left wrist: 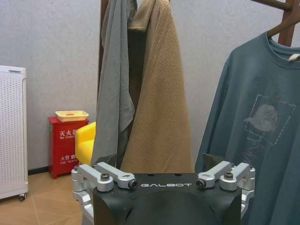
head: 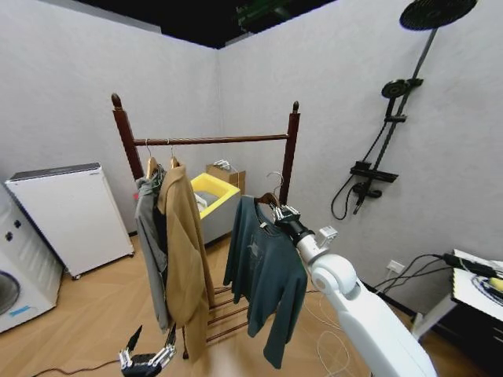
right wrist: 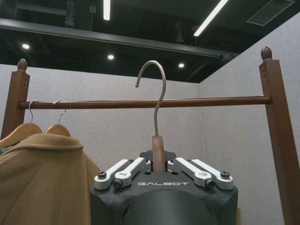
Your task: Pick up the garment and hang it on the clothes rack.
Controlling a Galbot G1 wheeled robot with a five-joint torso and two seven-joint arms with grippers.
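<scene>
The garment (head: pixel 266 271), a dark teal long-sleeved shirt with a pale chest mark, hangs from a wooden hanger. My right gripper (head: pixel 277 210) is shut on the hanger's neck (right wrist: pixel 158 152), with the metal hook (right wrist: pixel 157 86) pointing up, on my side of the rod and apart from it. The clothes rack (head: pixel 212 140) stands behind, its rod (right wrist: pixel 140 103) spanning two ball-topped posts. My left gripper (head: pixel 151 342) hangs low near the floor, open and holding nothing, facing the other clothes.
A grey jacket (head: pixel 149 236) and a tan coat (head: pixel 185 243) fill the rod's left end. A white appliance (head: pixel 71 212), a yellow bin (head: pixel 214 192) and a shower pole (head: pixel 393 118) line the walls. Cables and a table (head: pixel 475 290) lie to the right.
</scene>
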